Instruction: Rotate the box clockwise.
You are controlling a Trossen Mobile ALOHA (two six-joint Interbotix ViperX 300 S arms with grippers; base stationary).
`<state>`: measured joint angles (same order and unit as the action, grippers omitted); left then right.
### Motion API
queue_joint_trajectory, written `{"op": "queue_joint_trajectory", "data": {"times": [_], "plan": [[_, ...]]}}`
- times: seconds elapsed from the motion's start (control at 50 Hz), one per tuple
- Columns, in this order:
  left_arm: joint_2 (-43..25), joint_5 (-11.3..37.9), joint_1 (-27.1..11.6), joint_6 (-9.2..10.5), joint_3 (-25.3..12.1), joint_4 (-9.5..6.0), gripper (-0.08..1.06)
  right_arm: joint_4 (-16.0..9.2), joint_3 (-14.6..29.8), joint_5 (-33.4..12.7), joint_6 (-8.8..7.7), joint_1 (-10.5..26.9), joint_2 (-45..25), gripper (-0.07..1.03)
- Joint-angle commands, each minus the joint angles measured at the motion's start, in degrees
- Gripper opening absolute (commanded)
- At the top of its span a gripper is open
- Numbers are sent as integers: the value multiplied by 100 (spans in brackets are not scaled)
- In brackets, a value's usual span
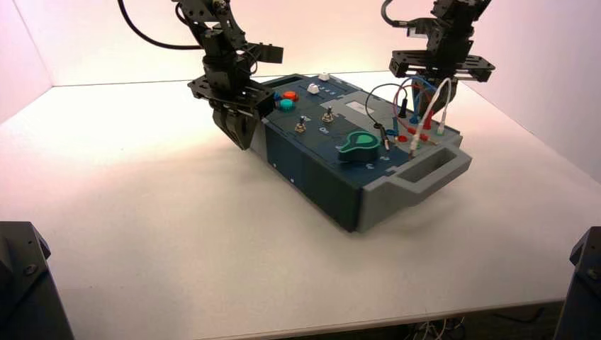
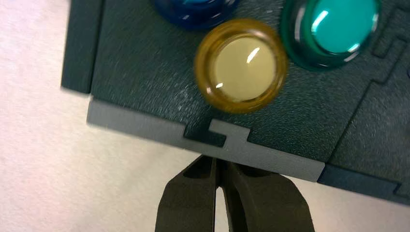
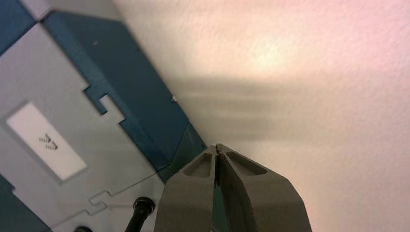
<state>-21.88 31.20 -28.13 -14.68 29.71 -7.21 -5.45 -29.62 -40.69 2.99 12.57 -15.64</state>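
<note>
The box [image 1: 333, 166], dark blue-grey with light grey ends, lies askew on the white table, its handle end [image 1: 425, 170] toward the front right. My left gripper [image 1: 239, 133] is shut and presses its tips against the box's near-left long side by the round buttons. In the left wrist view its fingertips [image 2: 220, 166] touch the grey edge strip [image 2: 145, 126] below a yellow button [image 2: 241, 65] and a green button [image 2: 333, 29]. My right gripper [image 1: 434, 99] is shut at the far right side, above the looped wires [image 1: 418, 117]. The right wrist view shows its closed tips [image 3: 217, 149] at the box's edge [image 3: 145, 121].
A green knob [image 1: 358, 144], two toggle switches [image 1: 314, 120] and orange and teal buttons [image 1: 287, 99] sit on the panel. White table [image 1: 142, 234] spreads to the left and front. Dark robot base parts [image 1: 21, 283] stand at both front corners. Walls close the back.
</note>
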Motion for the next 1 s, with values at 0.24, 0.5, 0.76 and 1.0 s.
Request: {"op": "queue_joint_trajectory", "data": {"times": [0.24,0.5,0.76,1.0], "plan": [[-149,-123,44,-114,-527,-9,-3,-448,-70,-325,18,826,193,-2],[-114,-132,158,-158,-598,-18,-3,-659,-176,-352,18,879,334,-2],[-26,-149,237,-167,-510,-9,-3,-545,-290,-132,18,888,316,-2],[308,-299,369,-167,-272,-18,-3,-264,-62,-79,44,844,202,-2]]}}
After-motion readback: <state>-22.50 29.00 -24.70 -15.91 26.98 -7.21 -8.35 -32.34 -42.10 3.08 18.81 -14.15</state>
